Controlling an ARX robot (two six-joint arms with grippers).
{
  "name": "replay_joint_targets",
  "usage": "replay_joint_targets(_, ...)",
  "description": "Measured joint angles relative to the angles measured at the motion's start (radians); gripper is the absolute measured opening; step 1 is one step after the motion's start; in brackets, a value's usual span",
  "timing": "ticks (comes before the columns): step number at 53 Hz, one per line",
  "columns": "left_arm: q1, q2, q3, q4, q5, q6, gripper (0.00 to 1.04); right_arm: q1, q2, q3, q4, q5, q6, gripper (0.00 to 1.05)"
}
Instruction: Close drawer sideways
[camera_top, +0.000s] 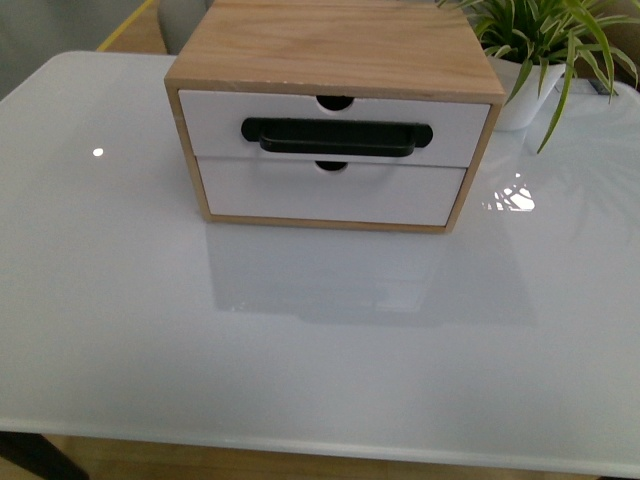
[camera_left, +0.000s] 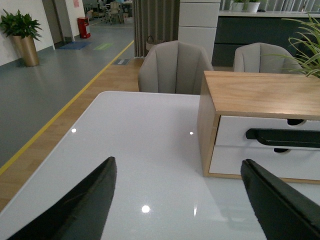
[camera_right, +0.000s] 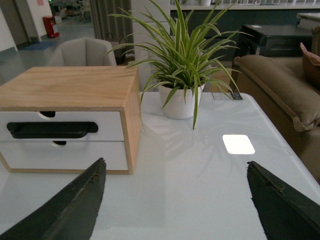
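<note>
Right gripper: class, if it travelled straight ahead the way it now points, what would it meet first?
Probably the potted plant: it stands between the open fingers of the right gripper, across bare table. The drawer box lies off to one side. Depth is uncertain.

Front view looks down, near, squarely onto the drawer (camera_top: 330, 128) fronts on the white table (camera_top: 320, 360); left wrist view sits low off the cabinet's left corner, right wrist view off its right; all share the cabinet.
</note>
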Motion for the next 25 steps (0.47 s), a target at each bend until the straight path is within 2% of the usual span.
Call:
replay_joint_targets(4,0.0,0.0,0.0,0.0,0.0,0.0,0.91,0.0,0.0,0.0,0.0,0.0,0.0,0.96)
replay_joint_targets(6,0.0,0.0,0.0,0.0,0.0,0.0,0.97,0.0,0.0,0.0,0.0,0.0,0.001,0.97)
replay_joint_targets(25,0.0,0.0,0.0,0.0,0.0,0.003,0.96,0.0,0.0,0.0,0.0,0.0,0.0,0.96)
